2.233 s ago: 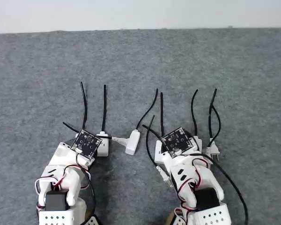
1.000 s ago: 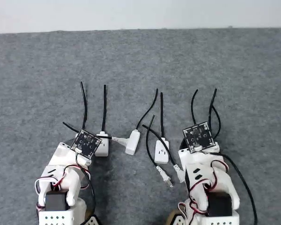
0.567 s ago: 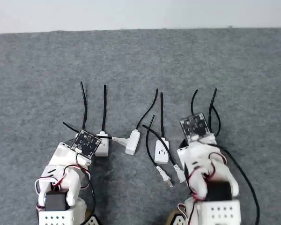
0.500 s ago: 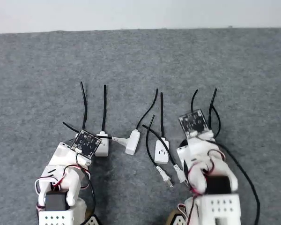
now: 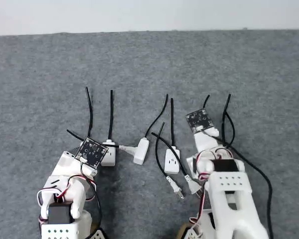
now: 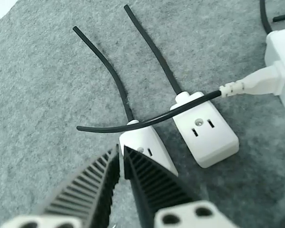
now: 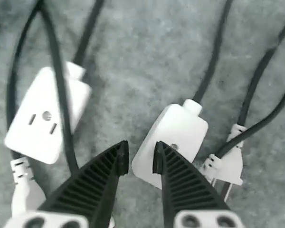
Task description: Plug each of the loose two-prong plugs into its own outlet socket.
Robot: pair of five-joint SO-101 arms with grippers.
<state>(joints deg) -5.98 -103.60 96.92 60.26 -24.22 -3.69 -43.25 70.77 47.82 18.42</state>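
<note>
Grey carpet-like mat (image 5: 65,64) across the table, plain pale wall (image 5: 139,15) behind

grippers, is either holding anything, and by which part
Nothing is held: the left gripper is shut and empty near one socket, the right gripper open near another socket.

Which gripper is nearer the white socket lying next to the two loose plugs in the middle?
Right. The right gripper hovers over the neighbouring socket, just beside the asked-about socket. The left gripper sits over the leftmost socket, farther off.
</note>
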